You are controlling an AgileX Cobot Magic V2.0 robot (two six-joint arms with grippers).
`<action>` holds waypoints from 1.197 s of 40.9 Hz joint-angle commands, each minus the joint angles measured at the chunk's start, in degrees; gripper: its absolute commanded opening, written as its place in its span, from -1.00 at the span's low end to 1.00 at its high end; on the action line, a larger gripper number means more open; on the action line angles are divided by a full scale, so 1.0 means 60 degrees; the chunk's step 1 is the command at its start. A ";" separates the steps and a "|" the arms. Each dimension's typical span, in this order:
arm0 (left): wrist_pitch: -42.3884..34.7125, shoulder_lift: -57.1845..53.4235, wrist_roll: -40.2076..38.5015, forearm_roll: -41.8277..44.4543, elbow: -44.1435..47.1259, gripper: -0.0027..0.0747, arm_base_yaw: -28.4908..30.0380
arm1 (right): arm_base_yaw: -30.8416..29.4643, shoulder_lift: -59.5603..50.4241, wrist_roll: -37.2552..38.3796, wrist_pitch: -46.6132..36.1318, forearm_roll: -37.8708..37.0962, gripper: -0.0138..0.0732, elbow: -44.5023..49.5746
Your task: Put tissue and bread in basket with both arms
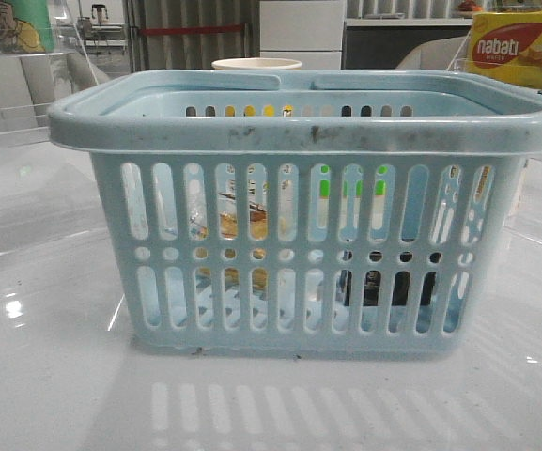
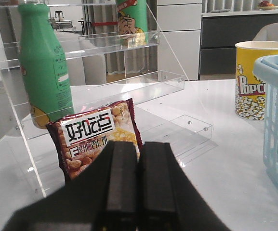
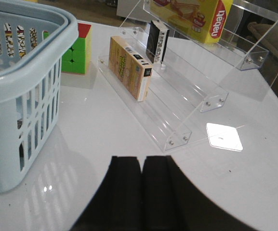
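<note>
Filling most of the front view, the basket (image 1: 308,225) stands upright on the white table (image 1: 45,376), its thick rim scuffed with dark marks. Through the slots at lower centre-left of that frame, golden-brown bread (image 1: 242,224) in clear wrap is visible inside the basket. Through the slots at lower centre-right, a dark pack, the tissue (image 1: 374,287), rests on the basket floor. Both items lie within the basket, apart from each other.

At the bottom centre of the left wrist view, the left gripper (image 2: 138,183) has its two black fingers pressed together, holding nothing. Behind it, at centre-left, a snack bag (image 2: 98,137) leans against a clear acrylic rack (image 2: 143,86) carrying a green bottle (image 2: 45,62). A popcorn cup (image 2: 254,79) stands at the right, beside the basket rim.

At the bottom centre of the right wrist view, the right gripper (image 3: 142,192) is likewise closed and empty. The basket occupies the left edge; a colour cube (image 3: 76,50) sits just behind it.
</note>
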 commanded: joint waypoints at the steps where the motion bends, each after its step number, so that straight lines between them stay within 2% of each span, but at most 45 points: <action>1: -0.0949 -0.0151 -0.0081 -0.0009 0.0000 -0.70 -0.0046 | -0.0049 -0.0491 -0.0038 -0.1646 -0.0019 -0.55 0.0490; 10: -0.0949 -0.0151 -0.0081 -0.0009 0.0000 -0.70 -0.0046 | -0.0049 -0.1244 -0.0038 -0.2832 -0.0019 -0.55 0.1739; 27: -0.0949 -0.0151 -0.0081 -0.0009 0.0000 -0.70 -0.0046 | -0.0018 -0.1237 0.0001 -0.2852 -0.0019 -0.55 0.1704; 29: -0.0949 -0.0151 -0.0081 -0.0009 0.0000 -0.70 -0.0046 | -0.0018 -0.1237 0.0298 -0.2998 -0.0126 -0.55 0.1704; 33: -0.0949 -0.0151 -0.0081 -0.0009 0.0000 -0.70 -0.0046 | -0.0018 -0.1237 0.1661 -0.3505 -0.1138 -0.55 0.1704; 36: -0.0949 -0.0151 -0.0081 -0.0009 0.0000 -0.70 -0.0046 | -0.0018 -0.1237 0.2260 -0.3709 -0.1260 -0.55 0.1704; 49: -0.0949 -0.0151 -0.0081 -0.0009 0.0000 -0.70 -0.0046 | -0.0018 -0.1237 0.2325 -0.3323 -0.1260 -0.55 0.1704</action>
